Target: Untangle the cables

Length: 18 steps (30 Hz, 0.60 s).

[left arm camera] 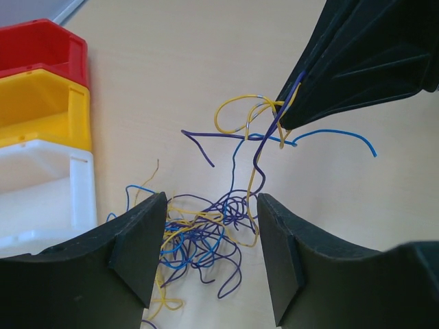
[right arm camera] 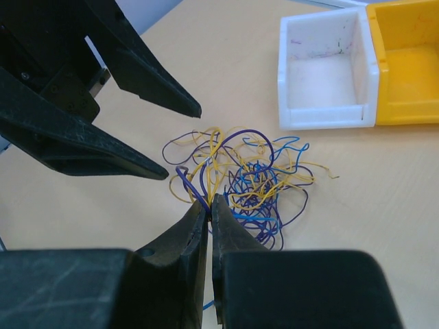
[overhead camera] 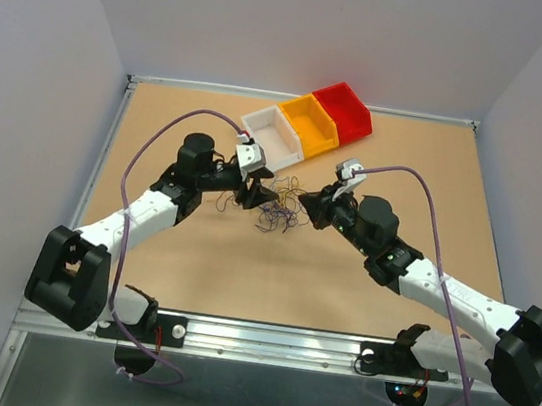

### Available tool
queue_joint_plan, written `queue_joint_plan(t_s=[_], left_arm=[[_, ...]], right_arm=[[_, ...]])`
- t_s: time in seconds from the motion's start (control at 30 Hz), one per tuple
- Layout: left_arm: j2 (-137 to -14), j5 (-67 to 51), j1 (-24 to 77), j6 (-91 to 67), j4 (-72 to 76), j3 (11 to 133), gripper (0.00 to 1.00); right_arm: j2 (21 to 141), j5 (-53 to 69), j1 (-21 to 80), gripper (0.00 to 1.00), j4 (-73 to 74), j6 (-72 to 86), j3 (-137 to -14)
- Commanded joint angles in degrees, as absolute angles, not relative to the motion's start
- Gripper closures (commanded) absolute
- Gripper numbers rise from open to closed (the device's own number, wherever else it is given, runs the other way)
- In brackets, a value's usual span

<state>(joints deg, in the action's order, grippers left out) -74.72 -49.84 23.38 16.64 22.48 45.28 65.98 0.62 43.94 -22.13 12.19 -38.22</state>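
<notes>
Right gripper: pinched shut on a few strands (yellow, purple, one blue) at the near edge of the cables. Those strands seem to lift toward my tips. The rest of the clump lies loose on the table, mid-board between the two arms.

Left gripper: opposite, jaws apart, held well above the clump. Nothing pinched, and no pad touches wire as far as I can tell.

How I'd do this step:
- Close the left low on the bulk, not on the strands the right holds, or I'm tugging against myself.
- Separate the two slowly and roughly level.
- Watch for loops cinching into a knot.
- The wire is hair-thin and springy, so it will likely slip the pads or drag the whole clump along.

Beyond the clump: white bin, yellow bin and red bin, side by side toward the far edge. Pull away from them so no strand snags a rim.
</notes>
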Motion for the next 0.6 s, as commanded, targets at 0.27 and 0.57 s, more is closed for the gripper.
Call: queue_joint_plan(t_s=[0.27, 0.57], left_arm=[[-78.8, -53.7, 25.1, 20.5, 20.9, 47.2, 0.35], [-83.2, -51.6, 25.7, 20.1, 18.8, 51.1, 1.00]], right_arm=[[65.9, -2.3, 44.0, 0.95, -22.9, 11.0, -43.3], [65.7, -3.3, 44.0, 0.94, -23.2, 10.5, -42.6]])
